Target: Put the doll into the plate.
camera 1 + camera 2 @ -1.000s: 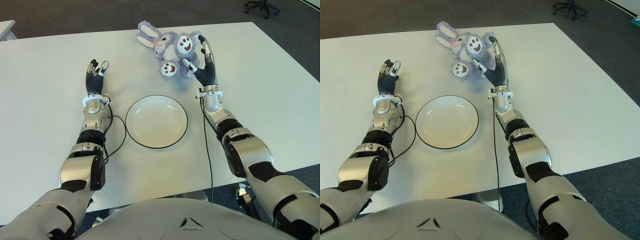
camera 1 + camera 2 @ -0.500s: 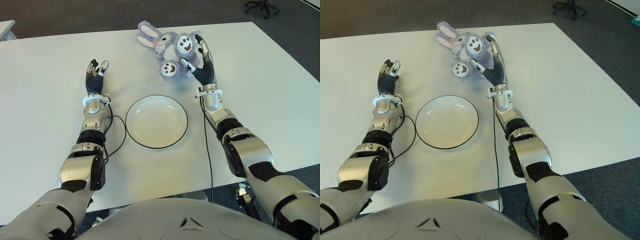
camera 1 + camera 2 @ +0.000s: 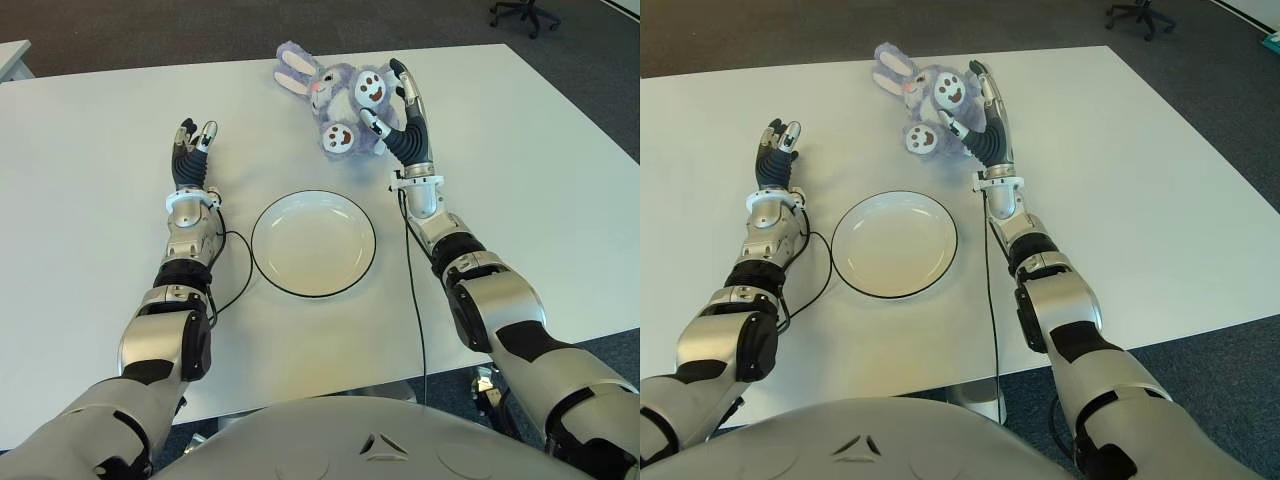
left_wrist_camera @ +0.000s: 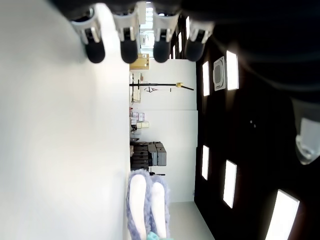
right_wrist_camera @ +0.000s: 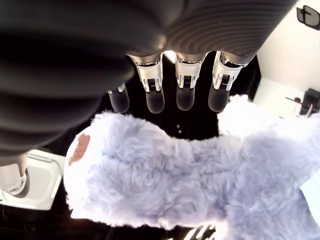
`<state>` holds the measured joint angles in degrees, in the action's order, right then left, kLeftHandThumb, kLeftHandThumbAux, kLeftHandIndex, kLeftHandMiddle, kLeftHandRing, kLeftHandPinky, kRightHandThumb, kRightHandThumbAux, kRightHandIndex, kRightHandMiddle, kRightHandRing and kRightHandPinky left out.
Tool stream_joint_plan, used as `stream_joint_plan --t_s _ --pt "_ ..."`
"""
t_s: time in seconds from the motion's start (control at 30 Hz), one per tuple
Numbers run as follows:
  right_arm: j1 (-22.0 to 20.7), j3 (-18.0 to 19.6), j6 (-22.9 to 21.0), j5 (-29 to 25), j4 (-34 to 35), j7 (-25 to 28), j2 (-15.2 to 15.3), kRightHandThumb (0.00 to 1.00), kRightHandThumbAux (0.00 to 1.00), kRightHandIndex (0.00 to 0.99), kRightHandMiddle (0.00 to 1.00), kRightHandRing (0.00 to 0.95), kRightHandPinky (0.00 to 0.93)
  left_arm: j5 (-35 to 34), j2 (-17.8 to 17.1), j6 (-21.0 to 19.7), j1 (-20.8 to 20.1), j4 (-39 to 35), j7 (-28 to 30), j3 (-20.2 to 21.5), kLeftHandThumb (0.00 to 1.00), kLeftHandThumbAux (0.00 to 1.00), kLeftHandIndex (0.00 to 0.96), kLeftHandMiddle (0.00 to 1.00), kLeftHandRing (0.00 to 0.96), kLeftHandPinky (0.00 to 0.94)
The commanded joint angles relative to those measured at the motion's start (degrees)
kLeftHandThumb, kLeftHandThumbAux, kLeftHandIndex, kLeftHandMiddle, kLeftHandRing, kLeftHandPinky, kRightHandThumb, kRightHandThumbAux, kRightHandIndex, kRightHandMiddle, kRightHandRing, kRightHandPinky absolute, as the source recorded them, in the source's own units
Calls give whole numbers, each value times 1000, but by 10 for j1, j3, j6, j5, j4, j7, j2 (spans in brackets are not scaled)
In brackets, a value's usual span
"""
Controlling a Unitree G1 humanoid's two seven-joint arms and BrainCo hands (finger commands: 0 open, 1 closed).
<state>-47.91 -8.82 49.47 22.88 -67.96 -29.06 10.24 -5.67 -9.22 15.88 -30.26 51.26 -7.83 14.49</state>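
The doll (image 3: pixel 340 100), a pale purple plush rabbit with white ears and smiling soles, lies at the far middle of the white table (image 3: pixel 520 160). My right hand (image 3: pixel 392 100) stands against its right side, open, with straight fingers (image 5: pixel 185 95) reaching over the plush body (image 5: pixel 170 180) and the thumb by the upper foot. The fingers are not closed around it. A white plate (image 3: pixel 313 243) with a dark rim sits nearer to me, with nothing in it. My left hand (image 3: pixel 192 145) shows left of the plate, fingers (image 4: pixel 127 47) straight, holding nothing.
Thin black cables run along the table from both wrists, one close to the plate's left rim (image 3: pixel 240 265). An office chair (image 3: pixel 525 12) stands on the dark floor beyond the table's far right corner. The doll's ears (image 4: pixel 147 205) show far off in the left wrist view.
My right hand has edged a little farther forward against the doll, and its thumb now sits nearer the upper foot. The left arm, plate and doll have not moved.
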Motion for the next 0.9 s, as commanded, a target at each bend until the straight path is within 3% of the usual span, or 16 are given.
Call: stream_joint_plan --t_s 0.03,0.9 --pt "-15 -8 -16 11 -20 -4 0 230 397 0 0 0 0 -2 24 -31 54 47 5 -4 0 433 0 59 52 20" --pt "-43 18 -9 -20 -51 46 -13 346 382 0 0 0 0 -2 23 -33 53 44 3 -3 0 434 0 59 47 21"
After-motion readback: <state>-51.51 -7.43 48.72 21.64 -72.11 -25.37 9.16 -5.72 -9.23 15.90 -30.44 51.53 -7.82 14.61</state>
